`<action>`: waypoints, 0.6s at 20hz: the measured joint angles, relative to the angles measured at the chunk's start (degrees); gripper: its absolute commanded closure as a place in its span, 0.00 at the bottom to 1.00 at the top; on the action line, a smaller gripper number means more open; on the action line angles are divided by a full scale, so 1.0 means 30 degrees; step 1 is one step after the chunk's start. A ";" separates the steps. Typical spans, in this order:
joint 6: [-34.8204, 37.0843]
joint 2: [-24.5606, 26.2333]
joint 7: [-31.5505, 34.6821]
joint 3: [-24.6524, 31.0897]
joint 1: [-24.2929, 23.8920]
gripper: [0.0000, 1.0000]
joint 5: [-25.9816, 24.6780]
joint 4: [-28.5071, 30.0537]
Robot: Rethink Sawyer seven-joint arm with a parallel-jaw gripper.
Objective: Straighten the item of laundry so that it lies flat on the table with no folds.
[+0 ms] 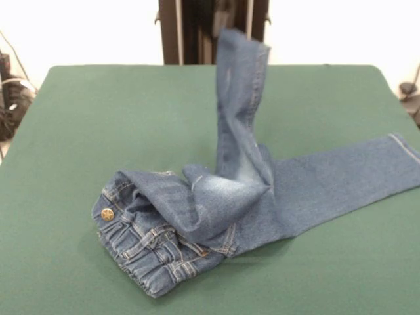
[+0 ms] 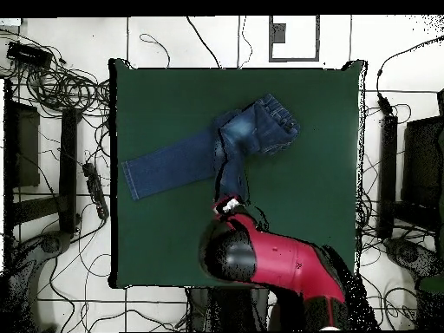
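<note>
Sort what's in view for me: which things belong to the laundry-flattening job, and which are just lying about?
Job:
- jeans, one leg lifted upright, the other flat
- green table
- red arm, its claw at the raised leg's end

Lying about:
- cables on the floor
- black stand behind the table

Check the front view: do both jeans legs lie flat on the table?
No. One leg lies flat on the table, but the other leg stands lifted upright above it.
</note>
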 measured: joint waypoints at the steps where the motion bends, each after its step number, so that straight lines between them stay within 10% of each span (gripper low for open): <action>1: -0.1647 0.0792 0.0000 0.0003 -0.0533 1.00 -0.0028 0.0573; 12: -0.4597 0.3703 0.0000 0.0028 -0.0399 1.00 0.0004 0.2955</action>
